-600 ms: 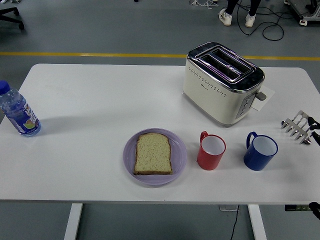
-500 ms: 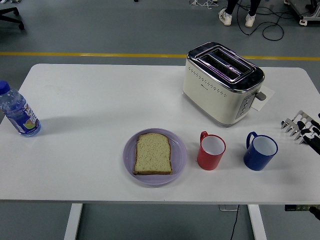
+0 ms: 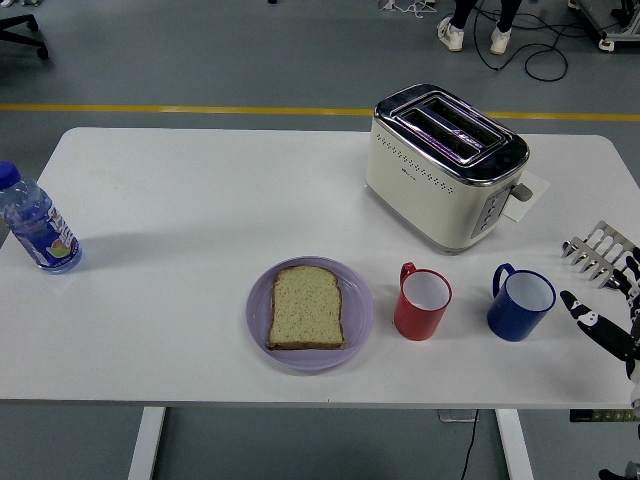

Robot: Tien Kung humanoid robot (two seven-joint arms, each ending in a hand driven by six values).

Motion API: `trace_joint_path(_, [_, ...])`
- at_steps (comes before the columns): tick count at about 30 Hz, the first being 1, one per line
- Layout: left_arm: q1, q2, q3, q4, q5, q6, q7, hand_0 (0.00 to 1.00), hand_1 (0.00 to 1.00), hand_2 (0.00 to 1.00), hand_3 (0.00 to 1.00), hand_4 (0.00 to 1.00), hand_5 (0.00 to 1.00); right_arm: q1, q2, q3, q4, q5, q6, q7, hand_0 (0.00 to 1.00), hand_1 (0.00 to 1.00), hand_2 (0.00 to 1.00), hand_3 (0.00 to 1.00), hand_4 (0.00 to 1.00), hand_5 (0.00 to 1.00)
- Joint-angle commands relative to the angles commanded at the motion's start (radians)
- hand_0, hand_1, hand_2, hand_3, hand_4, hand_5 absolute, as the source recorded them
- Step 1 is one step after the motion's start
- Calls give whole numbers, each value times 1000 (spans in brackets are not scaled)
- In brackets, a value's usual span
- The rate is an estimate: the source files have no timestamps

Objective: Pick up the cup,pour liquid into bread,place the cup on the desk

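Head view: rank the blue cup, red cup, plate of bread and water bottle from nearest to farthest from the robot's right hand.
From the right hand at the table's right edge:
1. Blue cup, just to its left.
2. Red cup, next along, left of the blue one.
3. Plate with the bread, near the table's middle.
4. Water bottle, at the far left edge.

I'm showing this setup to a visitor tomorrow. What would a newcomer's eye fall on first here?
Probably the cream and chrome toaster at the table's far right, the largest thing there. Next, the slice of bread on a purple plate near the front edge, with a red cup and a blue cup in a row to its right. The robot's right hand reaches in from the right edge, fingers spread, just short of the blue cup.
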Motion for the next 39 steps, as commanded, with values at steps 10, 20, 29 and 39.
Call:
trace_joint_path(10, [0,0,-1,0,0,0,0,634,641,652,503,240,855,9,-7,-89,-21,31,-11,25,989,895,979,998,962,57])
trace_joint_path(20, [3,-2,0,-1,-3,0,0,634,641,651,503,240,855,62,14,-159,-116,62,-64,40,988,891,981,998,984,52])
trace_joint_path(29, [10,-4,14,0,-8,1,0,634,641,652,503,240,856,96,27,-191,-165,80,-75,43,987,891,981,998,985,53])
trace_joint_path(39, [15,-7,28,0,-17,1,-1,634,641,652,503,240,855,147,56,-220,-230,123,-101,59,985,886,978,998,994,63])
